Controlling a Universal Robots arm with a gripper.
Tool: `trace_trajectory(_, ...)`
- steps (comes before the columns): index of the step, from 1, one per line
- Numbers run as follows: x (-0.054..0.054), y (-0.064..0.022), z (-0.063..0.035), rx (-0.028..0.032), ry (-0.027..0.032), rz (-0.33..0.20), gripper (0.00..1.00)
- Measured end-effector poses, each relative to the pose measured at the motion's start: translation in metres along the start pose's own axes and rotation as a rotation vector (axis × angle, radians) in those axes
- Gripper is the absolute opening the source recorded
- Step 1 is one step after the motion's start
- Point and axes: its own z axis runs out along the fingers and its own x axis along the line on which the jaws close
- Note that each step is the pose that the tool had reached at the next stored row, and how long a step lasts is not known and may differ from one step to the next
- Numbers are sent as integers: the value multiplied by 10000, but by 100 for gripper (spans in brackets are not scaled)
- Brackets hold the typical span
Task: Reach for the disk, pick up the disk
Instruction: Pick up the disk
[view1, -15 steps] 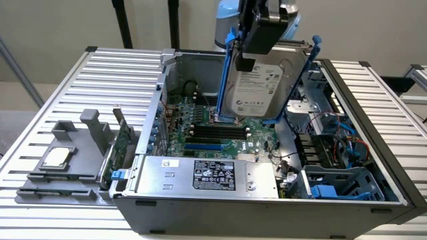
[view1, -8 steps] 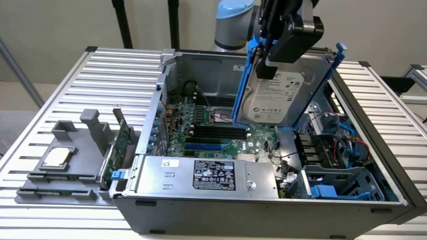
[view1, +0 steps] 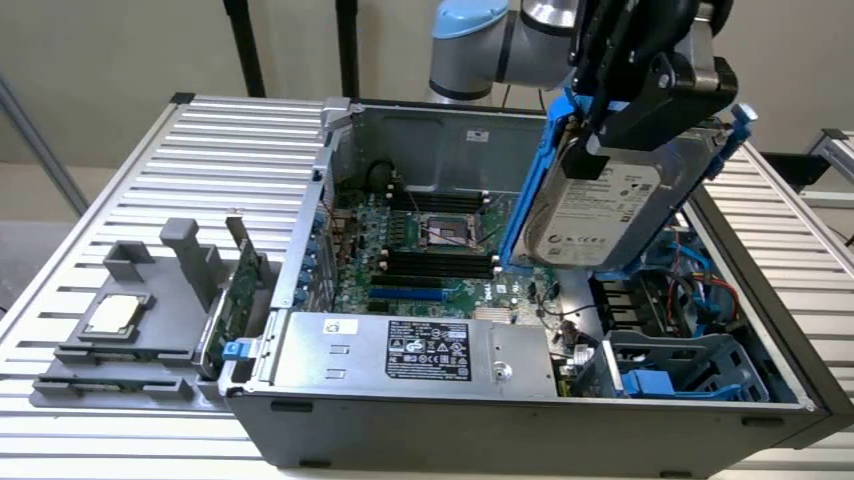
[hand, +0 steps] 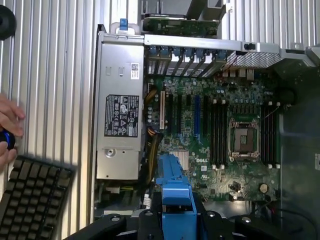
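The disk (view1: 607, 215), a silver-grey hard drive with a white label and blue carrier rails, hangs tilted on edge above the open computer case (view1: 534, 420), over its right half in the exterior view. My gripper (view1: 630, 125) is shut on the disk's upper end, black fingers clamping it from both sides. In the wrist view the disk's blue rail (hand: 175, 192) sticks out from my gripper (hand: 175, 222) over the motherboard.
Below lie the motherboard (view1: 427, 250), the power supply (view1: 414, 350) and a blue drive cage (view1: 674, 375). A green circuit card (view1: 247, 285) and a CPU chip (view1: 114, 313) rest in a grey holder. A keyboard (hand: 30, 200) and a hand (hand: 7, 130) are beside the case.
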Motion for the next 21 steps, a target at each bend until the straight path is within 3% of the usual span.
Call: trace_trajectory(21,530,-693,-79,0,1,0,33)
